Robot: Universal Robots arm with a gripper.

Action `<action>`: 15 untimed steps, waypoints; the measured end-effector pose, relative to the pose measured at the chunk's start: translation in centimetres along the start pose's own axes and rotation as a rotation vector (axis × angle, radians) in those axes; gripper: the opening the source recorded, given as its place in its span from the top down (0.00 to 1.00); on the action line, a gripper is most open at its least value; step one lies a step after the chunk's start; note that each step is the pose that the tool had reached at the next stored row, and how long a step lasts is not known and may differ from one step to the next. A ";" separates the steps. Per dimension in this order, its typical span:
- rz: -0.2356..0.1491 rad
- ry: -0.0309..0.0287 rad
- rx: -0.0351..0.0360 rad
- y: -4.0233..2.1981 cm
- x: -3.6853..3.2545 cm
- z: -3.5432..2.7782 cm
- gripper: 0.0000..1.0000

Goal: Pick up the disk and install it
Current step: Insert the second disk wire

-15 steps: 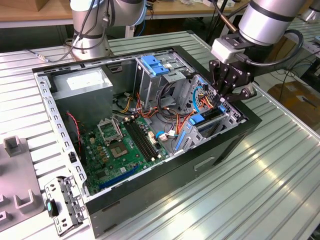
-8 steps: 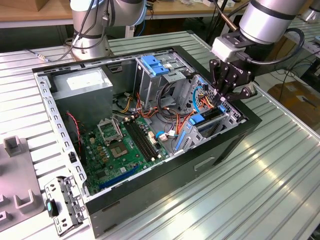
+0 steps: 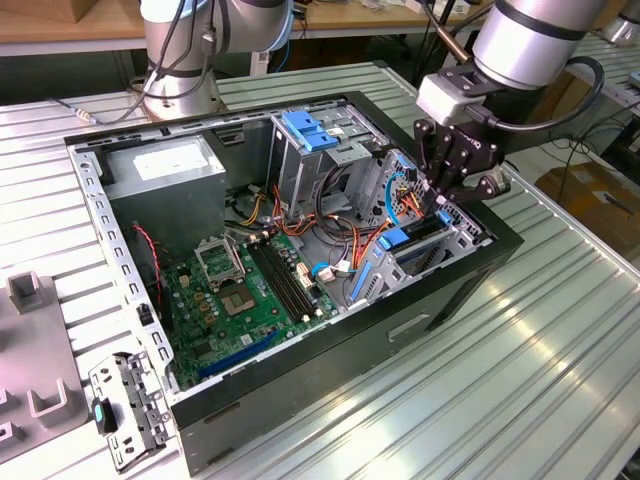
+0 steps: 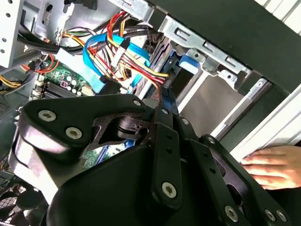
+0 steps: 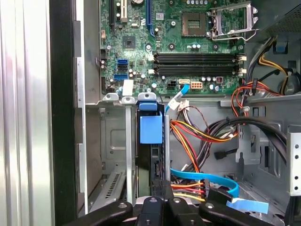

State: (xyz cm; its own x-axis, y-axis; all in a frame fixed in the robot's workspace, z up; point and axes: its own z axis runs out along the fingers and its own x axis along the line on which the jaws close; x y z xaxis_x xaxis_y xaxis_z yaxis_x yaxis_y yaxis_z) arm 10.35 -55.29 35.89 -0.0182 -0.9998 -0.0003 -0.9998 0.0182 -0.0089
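**Disk in the bay, gripper over it**

I have the gripper right of centre in the exterior view, hanging over the drive bay at the near right corner of the open case. In the first wrist view the disk stands on edge in the middle of the frame, its blue rail and tab uppermost, slotted between the grey metal walls of the bay. It appears seated in the slot, though I cannot see its lower end behind the gripper linkage.

The fingers sit at the bottom centre of the first wrist view, drawn close together right at the disk's near edge. In the second wrist view they narrow to a thin point in the middle of the frame, beside the bundle of red, yellow and orange wires. I cannot tell whether they pinch the disk or merely press against it.

The motherboard fills the upper part of the first wrist view, and a flat blue cable crosses the lower right. In the second wrist view a person's hand rests at the right edge, at the table beyond the case. The table under the case is ribbed metal.
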 end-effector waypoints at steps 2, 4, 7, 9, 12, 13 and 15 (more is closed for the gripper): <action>0.000 0.0001 0.0000 0.29 0.01 -0.01 0.89; 0.000 0.0001 0.0000 0.34 0.01 -0.01 0.89; 0.000 0.0003 0.0000 0.39 0.01 -0.04 0.89; 0.000 0.0001 -0.0001 0.39 0.00 -0.77 0.89; 0.000 0.0002 -0.0004 0.38 -0.07 -1.69 0.89; 0.000 0.0001 -0.0007 0.38 -0.13 -1.91 0.89; 0.000 -0.0001 -0.0010 0.37 -0.38 -2.24 0.89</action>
State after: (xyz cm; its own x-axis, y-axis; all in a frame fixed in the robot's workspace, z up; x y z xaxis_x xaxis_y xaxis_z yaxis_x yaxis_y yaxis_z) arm 9.96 -54.90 38.13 -0.0181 -0.9998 -0.0004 -0.9998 0.0181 -0.0080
